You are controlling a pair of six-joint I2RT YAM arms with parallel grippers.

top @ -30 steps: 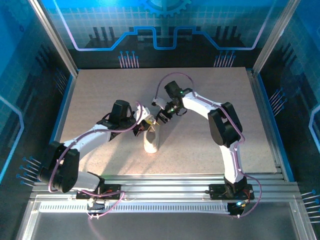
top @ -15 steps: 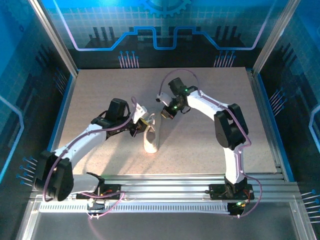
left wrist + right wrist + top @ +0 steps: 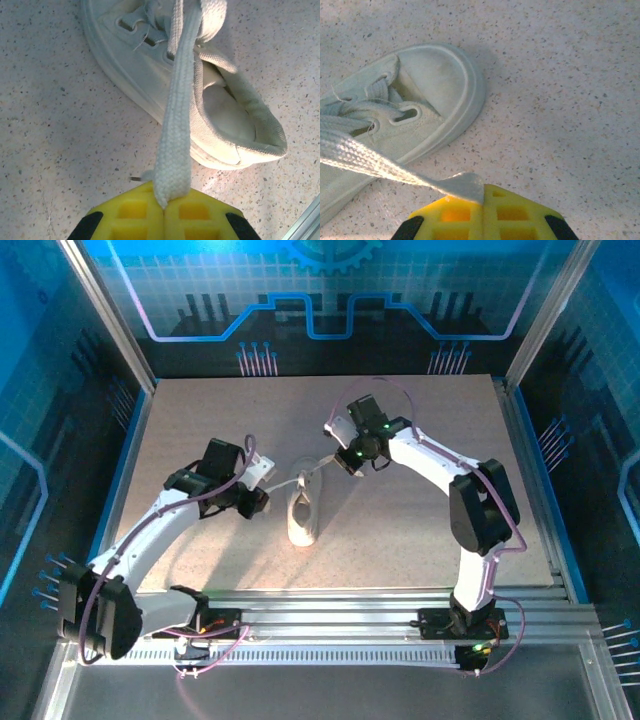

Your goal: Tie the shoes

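Speckled surface, sneaker (image 3: 303, 512) lengthwise near-to-far, toe toward far edge.
Clenched: left tool (image 3: 163, 209) on left lace (image 3: 176, 115), right tool (image 3: 484, 199) on right lace (image 3: 367, 156), both stretched sideways, crosswise to sneaker.

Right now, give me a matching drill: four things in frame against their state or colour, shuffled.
Things:
1. left end effector
2. right end effector
3. sneaker
4. table

States:
A. speckled beige
B. shut on a lace, toe cap close by
C. white, between the two arms
D. shut on a lace, heel opening close by

Pairs: 1-D, 2-B, 3-C, 4-A
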